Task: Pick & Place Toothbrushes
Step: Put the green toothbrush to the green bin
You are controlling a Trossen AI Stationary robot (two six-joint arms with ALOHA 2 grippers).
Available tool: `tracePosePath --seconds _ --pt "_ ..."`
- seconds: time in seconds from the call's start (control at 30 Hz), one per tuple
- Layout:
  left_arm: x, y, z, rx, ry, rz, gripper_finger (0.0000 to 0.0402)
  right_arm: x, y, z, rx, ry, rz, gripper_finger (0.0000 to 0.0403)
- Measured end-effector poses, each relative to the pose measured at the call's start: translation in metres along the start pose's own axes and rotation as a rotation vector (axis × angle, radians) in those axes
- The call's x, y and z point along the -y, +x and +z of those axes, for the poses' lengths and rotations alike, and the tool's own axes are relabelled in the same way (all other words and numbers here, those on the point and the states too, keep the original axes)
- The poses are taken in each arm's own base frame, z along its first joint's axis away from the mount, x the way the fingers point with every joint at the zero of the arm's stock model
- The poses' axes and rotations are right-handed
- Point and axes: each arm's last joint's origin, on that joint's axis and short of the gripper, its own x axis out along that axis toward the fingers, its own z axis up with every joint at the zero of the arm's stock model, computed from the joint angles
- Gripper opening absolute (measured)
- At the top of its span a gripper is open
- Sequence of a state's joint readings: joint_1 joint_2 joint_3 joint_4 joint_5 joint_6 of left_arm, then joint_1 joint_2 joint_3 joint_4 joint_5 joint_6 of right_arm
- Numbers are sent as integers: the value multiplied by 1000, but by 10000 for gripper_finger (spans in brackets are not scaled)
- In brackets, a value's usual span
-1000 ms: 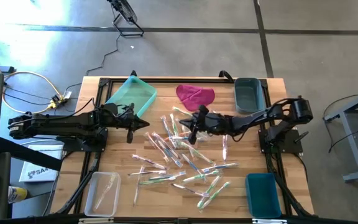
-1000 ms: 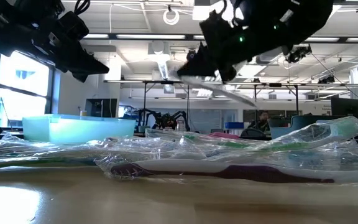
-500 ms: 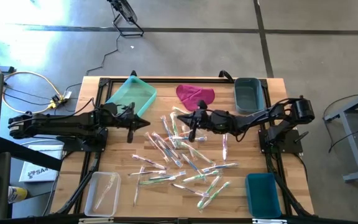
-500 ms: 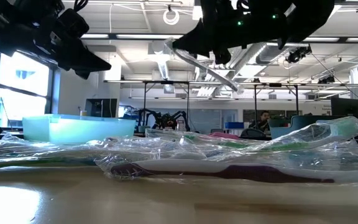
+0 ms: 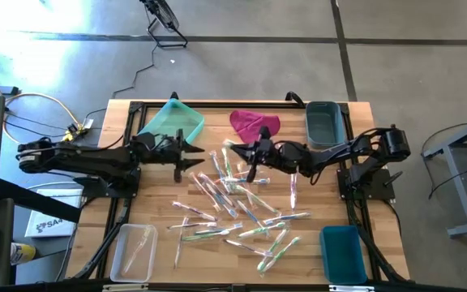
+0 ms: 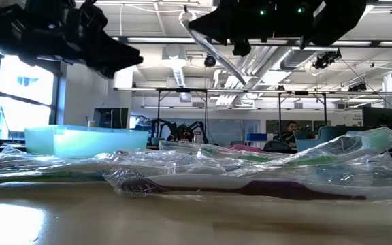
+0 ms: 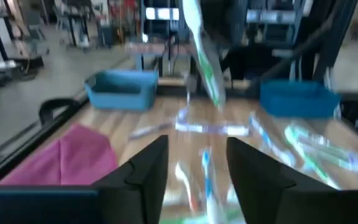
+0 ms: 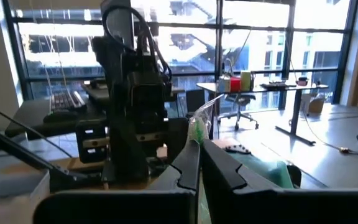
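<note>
High view shows the two arms reaching toward each other over the far half of the wooden table (image 5: 160,243), their tips facing across a small gap, which looks to me like the set-up for passing a brush from one to the other. The right gripper (image 5: 250,156) is pressed together on one wrapped toothbrush (image 6: 220,58), lifted clear of the wood (in the low view it hangs slanted in the air under the dark fingers, thin and pale inside crinkled clear film). The left gripper (image 5: 193,152) has its two fingers spread with nothing between them, pointed at that brush; from its own wrist camera the brush hangs just beyond the gap.

The rest of the toothbrushes (image 5: 246,215) lie scattered across the middle of the table toward the near edge, slim sticks with pink, green, blue and white handles, their wrappers shiny and wrinkled. A mint-green tray (image 5: 173,123) sits tilted by the far left corner, a grey-blue bin (image 5: 324,123) by the far right, a clear plastic tub (image 5: 134,251) at the near left corner and a teal bin (image 5: 343,253) at the near right. A soft magenta cloth (image 5: 254,124) is crumpled at the far edge.
</note>
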State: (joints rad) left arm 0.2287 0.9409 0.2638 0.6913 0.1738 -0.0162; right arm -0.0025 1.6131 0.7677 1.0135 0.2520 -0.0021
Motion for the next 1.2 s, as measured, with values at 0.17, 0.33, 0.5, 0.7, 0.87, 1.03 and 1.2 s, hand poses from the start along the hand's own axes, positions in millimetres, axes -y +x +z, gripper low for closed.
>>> tracePosePath --seconds 0.17,0.33,0.5,0.7,0.87,1.03,1.2 --pt "-1 7 4 94 -24 -12 175 0 0 6 59 13 1 4" --pt "-3 17 2 74 -28 -15 175 -1 -1 10 108 5 55 4" --pt "-3 27 1 45 -36 -45 175 -3 -1 12 129 5 104 4" --pt "-3 41 6 36 -41 -138 175 -3 -1 13 131 8 104 4" --pt "-3 50 11 42 -37 -183 175 -3 -1 14 146 11 104 4" --pt "-4 55 13 43 -36 -183 175 -3 -1 13 132 8 103 4" --pt "-4 55 10 21 -33 -180 175 -3 -1 10 109 2 100 4"
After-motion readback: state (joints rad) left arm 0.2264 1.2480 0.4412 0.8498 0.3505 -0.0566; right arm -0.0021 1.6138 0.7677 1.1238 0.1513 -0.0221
